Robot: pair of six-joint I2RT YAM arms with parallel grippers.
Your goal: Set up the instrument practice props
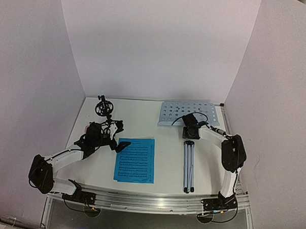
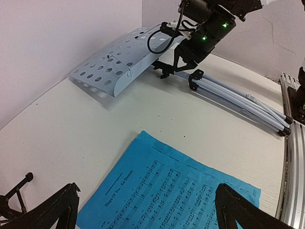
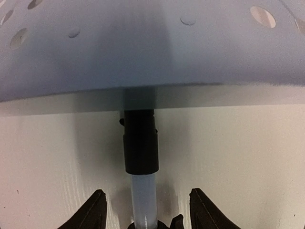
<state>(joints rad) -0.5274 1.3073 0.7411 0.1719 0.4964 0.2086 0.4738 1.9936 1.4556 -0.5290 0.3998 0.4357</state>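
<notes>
The jaws of my right tool [image 3: 146, 194] stand apart, one each side of the pole [image 3: 142, 205] of the music stand [image 1: 188, 113], which lies flat on the worktop [image 3: 248, 152]; they sit just below the stand's black collar [image 3: 140, 143]. I'd centre the pole, close firmly, then lift slowly, since the stand's perforated tray will likely want to twist.

Smooth matt metal music stand [image 1: 173, 113] (paper sheet-music pages [image 1: 136, 159], matt)

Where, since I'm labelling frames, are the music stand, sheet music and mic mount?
music stand [image 1: 206, 111], top external view, perforated desk.
sheet music [image 2: 167, 191], left wrist view, middle of the page.
mic mount [image 1: 103, 108], top external view, its round ring.
</notes>
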